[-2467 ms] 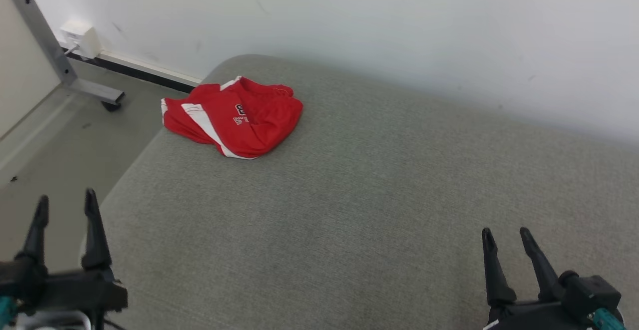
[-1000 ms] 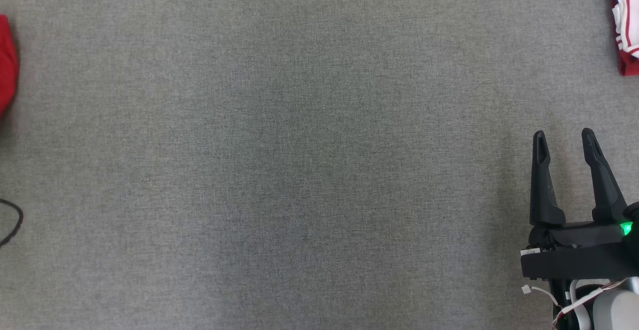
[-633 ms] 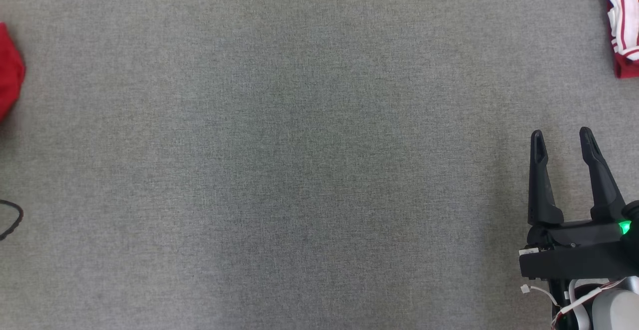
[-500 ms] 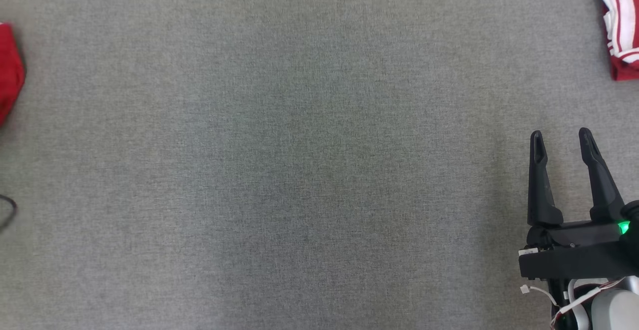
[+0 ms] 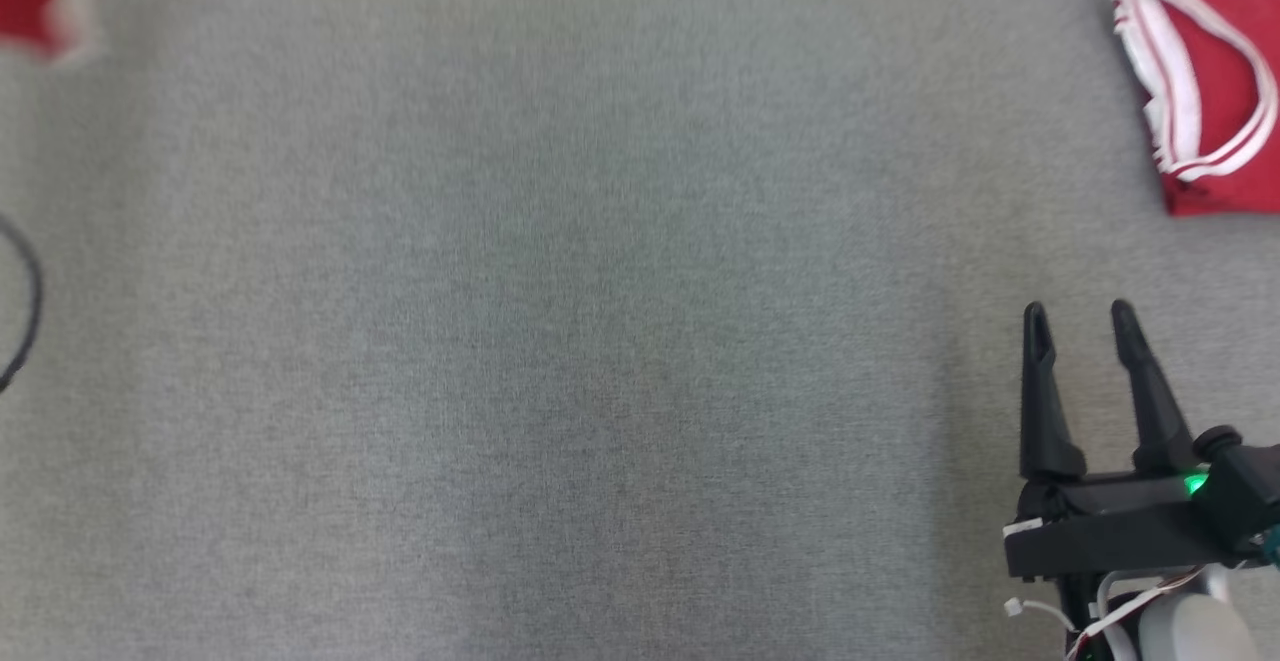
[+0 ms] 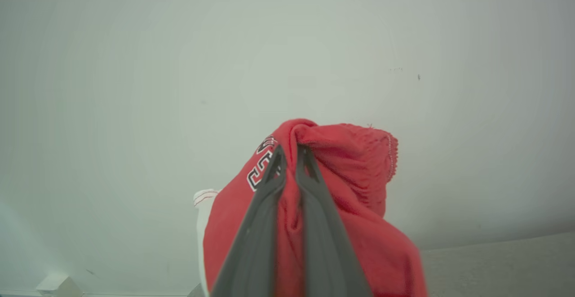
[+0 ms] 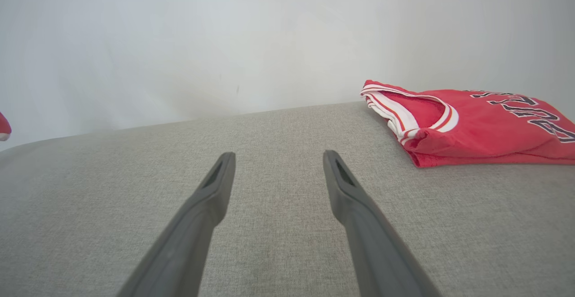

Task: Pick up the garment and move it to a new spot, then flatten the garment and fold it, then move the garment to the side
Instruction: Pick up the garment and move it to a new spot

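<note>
Plain indoor room, kind unclear: grey fabric surface [image 5: 600,341], bare white wall [image 7: 179,41].

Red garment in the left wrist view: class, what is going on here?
The left gripper is shut on a bunched red garment, which droops around its fingers and looks lifted off the grey surface. The right gripper hangs open and empty above that surface. A second red jersey lies folded at the far right. Flattening and folding are not yet done.

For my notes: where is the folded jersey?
The folded jersey lies on the grey surface, upper right in the head view, beyond the right gripper.
</note>
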